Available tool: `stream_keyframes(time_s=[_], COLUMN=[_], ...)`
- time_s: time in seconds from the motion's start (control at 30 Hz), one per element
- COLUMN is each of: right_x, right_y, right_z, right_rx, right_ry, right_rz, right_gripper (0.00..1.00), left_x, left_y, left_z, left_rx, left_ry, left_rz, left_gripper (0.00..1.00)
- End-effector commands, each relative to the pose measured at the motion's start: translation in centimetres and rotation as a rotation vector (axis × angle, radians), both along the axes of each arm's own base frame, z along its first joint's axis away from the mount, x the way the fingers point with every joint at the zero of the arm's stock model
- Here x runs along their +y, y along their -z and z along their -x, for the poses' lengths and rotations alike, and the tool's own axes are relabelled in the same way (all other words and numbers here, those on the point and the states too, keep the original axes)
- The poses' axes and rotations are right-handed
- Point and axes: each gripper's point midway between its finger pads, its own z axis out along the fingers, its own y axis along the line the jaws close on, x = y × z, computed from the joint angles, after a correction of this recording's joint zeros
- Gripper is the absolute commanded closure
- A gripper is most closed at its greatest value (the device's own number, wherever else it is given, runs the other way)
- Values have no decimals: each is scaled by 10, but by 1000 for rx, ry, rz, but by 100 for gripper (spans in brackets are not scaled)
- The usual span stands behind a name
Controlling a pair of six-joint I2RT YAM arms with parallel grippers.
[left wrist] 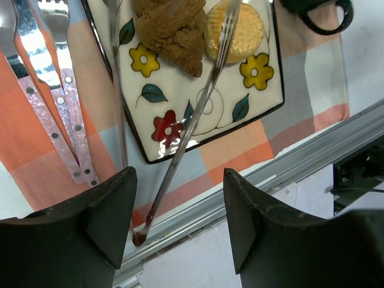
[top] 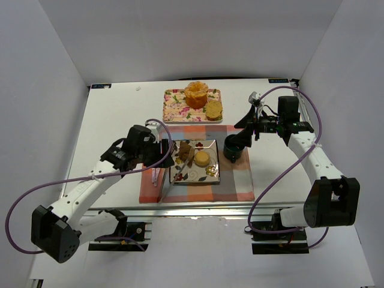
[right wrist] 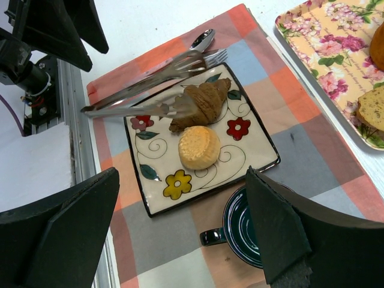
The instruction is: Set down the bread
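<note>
Left wrist view: left claw (left wrist: 178,186) spread wide, gripping nothing.
Tongs (left wrist: 191,120) lie between its fingers, reaching ahead onto the flowered plate (left wrist: 259,99); croissant (left wrist: 174,30) and round bun (left wrist: 240,27) sit farther ahead. The right claw (right wrist: 183,180) gapes, empty.

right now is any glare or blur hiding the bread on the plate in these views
Top external: the near edge of the table is blown out white, with glare on the plate's far and right rim. Left wrist: glare on the cutlery, the tongs cross the round bun. Right wrist: the tongs are blurred and their tip covers part of the croissant, bun clear.
</note>
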Motion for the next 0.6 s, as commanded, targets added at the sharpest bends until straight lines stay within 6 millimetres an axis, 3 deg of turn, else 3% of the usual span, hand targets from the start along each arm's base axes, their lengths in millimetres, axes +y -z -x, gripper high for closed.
stream_keyframes(time_s=[0.0,0.13,0.37,0.5,0.57], right_x=[0,0,0,0,-1], right_y=[-14,-15,-15,-14,-14], right_z=[2,2,3,3,3], right_rx=[-42,-45,-47,-45,-46], right_ry=[-20,-20,-19,-20,-19], right_rz=[-19,-19,-19,-19,-18], right_gripper=[11,11,11,10,11], left_x=[-2,-2,-3,-1,0], left_y=[-30,-37,-31,-23,-14], left_z=[-10,-15,-15,-13,-11], left_rx=[-84,-112,-95,-75,-53], left_ry=[-24,-38,-27,-28,-29], left_rz=[37,39,31,19,4], left_gripper=[31,34,36,38,44])
